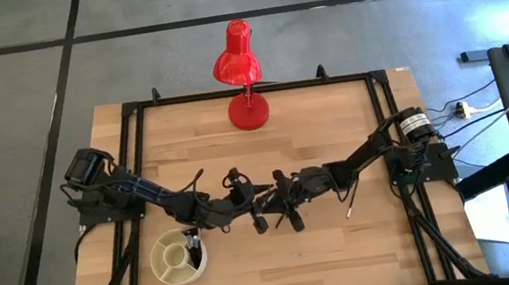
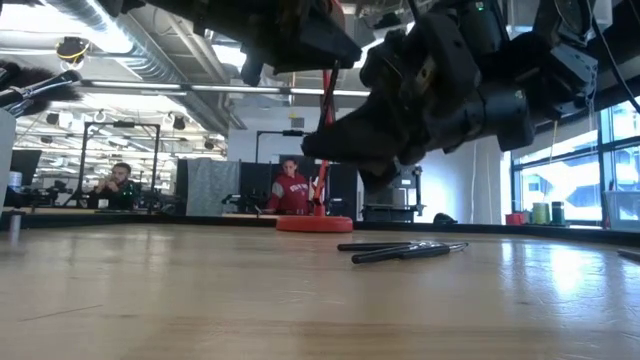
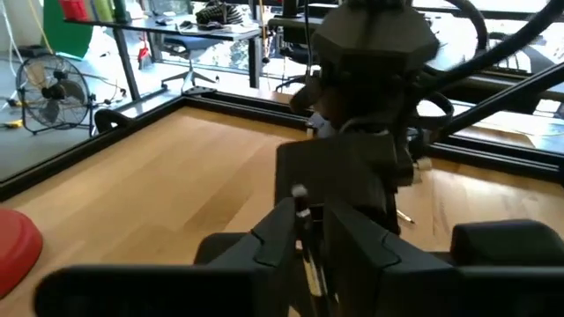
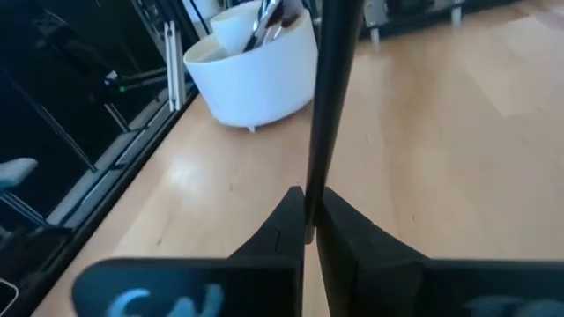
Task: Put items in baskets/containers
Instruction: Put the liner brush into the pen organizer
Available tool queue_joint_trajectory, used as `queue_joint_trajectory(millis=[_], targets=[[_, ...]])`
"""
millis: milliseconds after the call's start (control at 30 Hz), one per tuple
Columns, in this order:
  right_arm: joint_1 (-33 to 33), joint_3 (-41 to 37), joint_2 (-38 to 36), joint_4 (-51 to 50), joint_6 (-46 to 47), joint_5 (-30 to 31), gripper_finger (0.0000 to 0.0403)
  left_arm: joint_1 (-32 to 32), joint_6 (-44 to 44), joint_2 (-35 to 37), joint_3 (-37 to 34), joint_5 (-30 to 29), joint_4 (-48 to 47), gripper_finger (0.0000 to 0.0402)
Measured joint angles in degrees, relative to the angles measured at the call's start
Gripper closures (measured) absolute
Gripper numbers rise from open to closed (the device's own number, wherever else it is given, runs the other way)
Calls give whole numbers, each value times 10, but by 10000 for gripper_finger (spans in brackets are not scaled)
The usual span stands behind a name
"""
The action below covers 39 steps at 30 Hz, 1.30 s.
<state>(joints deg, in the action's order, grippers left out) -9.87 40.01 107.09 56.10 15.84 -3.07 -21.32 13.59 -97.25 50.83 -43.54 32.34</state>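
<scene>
Overhead, table-level, two wrist views

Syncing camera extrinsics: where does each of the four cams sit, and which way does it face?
High: overhead, straight down; both arms meet mid-table, dish near the left arm.
Low: table height, level toward the red lamp; arms overhead, loose brushes on wood.
Left wrist: on the left arm, faces the right arm; left gripper fingers at bottom.
Right wrist: on the right arm, faces the dish; right gripper shut on a brush.
Shared: high and right wrist both show the dish.
</scene>
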Motion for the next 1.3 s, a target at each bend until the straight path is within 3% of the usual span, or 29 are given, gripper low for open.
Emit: queue_joint_trajectory(millis=[233,500,567,767,900,1000,1100,1300], targets=[[0,0,0,-11,-5,-3,387,-12,1,0,0,-2,2,390],[0,0,0,-12,0,-11,387,-23,3,16,0,-1,-29,394],[0,0,0,-12,5,-10,370,-28,8,28,0,-3,-54,395],[0,0,0,-16,26,-13,258,-79,29,105,0,-50,-209,397],[2,0,0,-22,39,-12,208,-135,43,184,0,-72,-338,396],[4,0,0,-22,39,-11,196,-180,56,246,0,-125,-381,396],[7,0,0,-22,43,-11,195,-228,58,293,0,-140,-411,395],[11,0,0,-22,50,-11,207,-302,159,302,0,-201,-504,395]])
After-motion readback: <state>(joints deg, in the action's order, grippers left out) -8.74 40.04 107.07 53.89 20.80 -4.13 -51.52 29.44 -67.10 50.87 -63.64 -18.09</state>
